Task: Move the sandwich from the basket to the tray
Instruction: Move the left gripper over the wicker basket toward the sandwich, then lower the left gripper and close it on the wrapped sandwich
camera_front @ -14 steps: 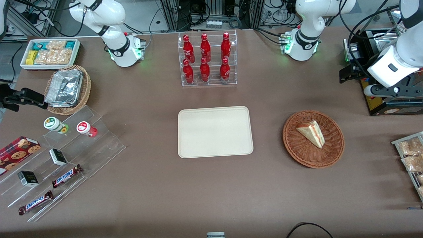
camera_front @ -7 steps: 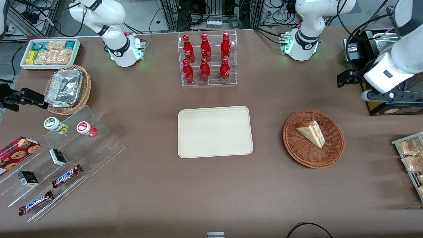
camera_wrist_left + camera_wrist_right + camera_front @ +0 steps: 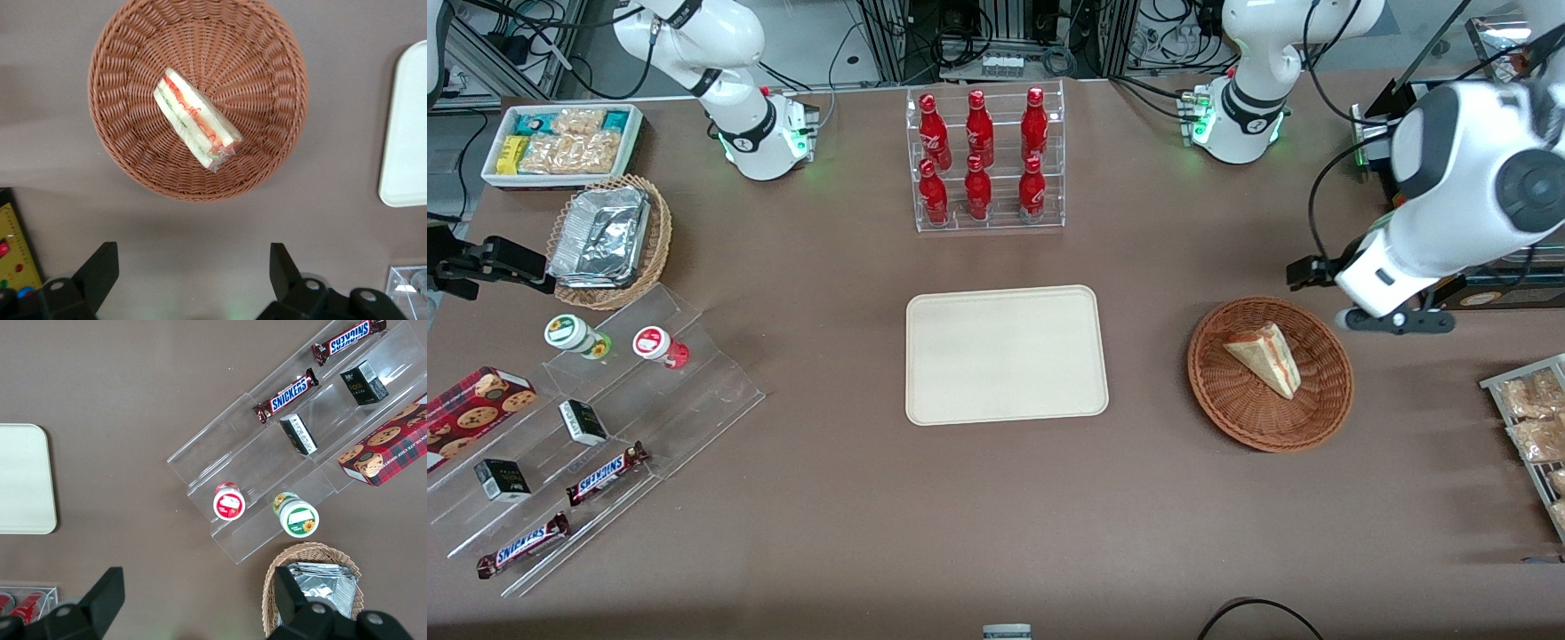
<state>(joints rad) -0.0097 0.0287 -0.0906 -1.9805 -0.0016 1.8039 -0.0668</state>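
The sandwich (image 3: 1264, 357), a pale wedge with red, orange and green layers, lies in the round reddish-brown basket (image 3: 1270, 440). The cream tray (image 3: 1005, 354) sits flat at the table's middle, beside the basket. My left gripper (image 3: 1309, 272) hangs above the table just outside the basket's rim, a little farther from the front camera than the basket. In the left wrist view the gripper (image 3: 190, 267) is open with nothing between its fingers. That view also shows the sandwich (image 3: 195, 120) in the basket (image 3: 127, 60) and the tray's edge (image 3: 407, 133).
A clear rack of red bottles (image 3: 985, 160) stands farther back than the tray. A rack of snack bags (image 3: 1529, 418) and a black box (image 3: 1485, 295) sit at the working arm's end. Clear steps with candy bars (image 3: 605, 418) and a tan basket of foil containers (image 3: 609, 240) lie toward the parked arm's end.
The left arm has swung in from the table's end toward the basket, and its gripper has come lower and nearer to the basket's rim. The sandwich, basket and tray have not moved.
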